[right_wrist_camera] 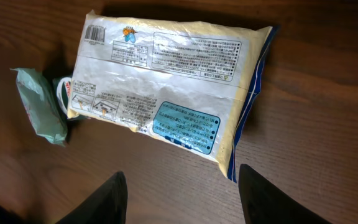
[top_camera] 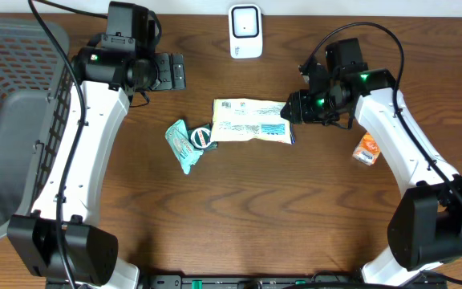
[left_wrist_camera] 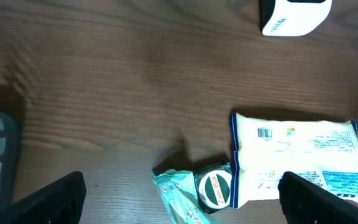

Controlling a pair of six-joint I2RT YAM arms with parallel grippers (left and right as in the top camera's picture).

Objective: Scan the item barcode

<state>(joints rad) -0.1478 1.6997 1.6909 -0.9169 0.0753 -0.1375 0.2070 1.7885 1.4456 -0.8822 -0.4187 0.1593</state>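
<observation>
I see the white snack packet (top_camera: 249,120) lying barcode-up mid-worktop (top_camera: 239,209), just ahead of my right claw (right_wrist_camera: 182,177), fingers spread, gripping nothing. Left claw (top_camera: 176,71) hangs spread wide.

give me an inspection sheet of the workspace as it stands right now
surface: brown wooden table, no spills seen
job's things: white scanner at the far edge; pale printed packet flat at centre, barcode facing up
clutter: green packet and round green-rimmed item at the printed packet's left end; orange packet on the right
grippers: left gripper open, empty; right gripper open at the printed packet's right end, holding nothing
cables: black cables loop over both arms
surroundings: grey mesh basket at the left edge
</observation>
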